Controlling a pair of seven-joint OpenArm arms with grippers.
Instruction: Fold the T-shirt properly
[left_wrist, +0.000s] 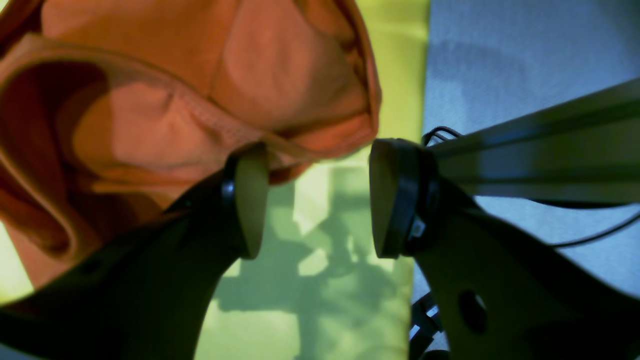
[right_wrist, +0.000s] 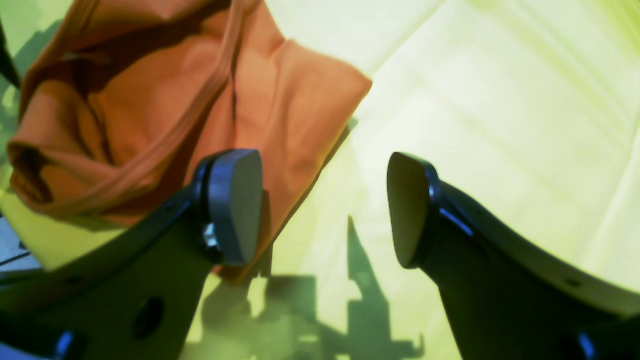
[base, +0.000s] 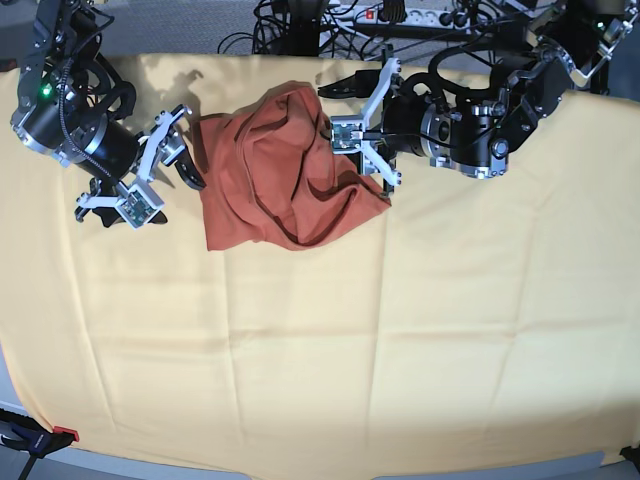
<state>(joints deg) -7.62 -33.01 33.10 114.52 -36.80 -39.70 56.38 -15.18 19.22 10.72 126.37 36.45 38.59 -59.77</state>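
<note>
Left tool (left_wrist: 315, 200) agape, crumpled T-shirt (base: 275, 170), yellow cloth (base: 330, 360), cables (base: 300, 20) behind.

The T-shirt (base: 280, 170) is lying crumpled near the far edge of the yellow cloth (base: 330, 350), occupying the strip between the two arms. The right gripper (base: 160, 165) is sitting just beside its one edge, jaws spread with nothing between them. The left gripper (base: 368, 135) is crowding the opposite edge, jaws likewise parted. Cables (base: 300, 30) and a power strip (base: 420, 14) are lining the far side behind the garment. The near expanse of cloth is offering unobstructed passage.
</note>
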